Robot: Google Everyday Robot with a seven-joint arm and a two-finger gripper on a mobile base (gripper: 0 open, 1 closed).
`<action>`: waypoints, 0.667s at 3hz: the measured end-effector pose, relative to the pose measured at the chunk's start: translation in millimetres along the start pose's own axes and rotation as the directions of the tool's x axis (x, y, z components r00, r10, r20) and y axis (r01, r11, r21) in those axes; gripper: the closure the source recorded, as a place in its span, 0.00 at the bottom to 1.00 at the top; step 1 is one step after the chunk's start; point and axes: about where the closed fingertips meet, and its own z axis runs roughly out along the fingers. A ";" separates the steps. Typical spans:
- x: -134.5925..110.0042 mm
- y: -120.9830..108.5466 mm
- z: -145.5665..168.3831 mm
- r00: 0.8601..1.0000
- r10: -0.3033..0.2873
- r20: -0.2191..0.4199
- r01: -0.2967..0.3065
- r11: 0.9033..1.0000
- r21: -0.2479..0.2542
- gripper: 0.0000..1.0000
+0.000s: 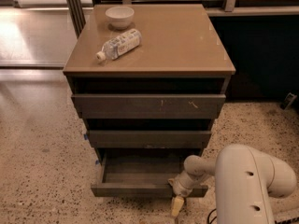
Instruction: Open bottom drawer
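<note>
The bottom drawer (135, 189) is a plain dark grey handleless front at the foot of the cabinet. It stands pulled out, and its shallow grey tray (140, 169) shows behind the front. My gripper (178, 196) is at the right part of the drawer's front edge, with a pale yellowish fingertip (176, 206) hanging below it. The white arm (247, 181) reaches in from the lower right. The middle drawer (149, 138) and the widest top drawer (148, 105) with pale scratches sit above, both less far out.
On the tan cabinet top (187, 41) lie a plastic bottle (117, 44) on its side and a white bowl (119, 17). Speckled floor surrounds the cabinet. A dark wall panel (261, 55) stands to the right, and metal rails run behind.
</note>
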 end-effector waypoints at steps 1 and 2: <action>7.6 17.2 7.4 1.000 0.027 0.003 -0.027 1.000 -0.015 0.00; 5.9 81.7 6.1 0.994 0.109 -0.023 -0.109 0.994 -0.026 0.00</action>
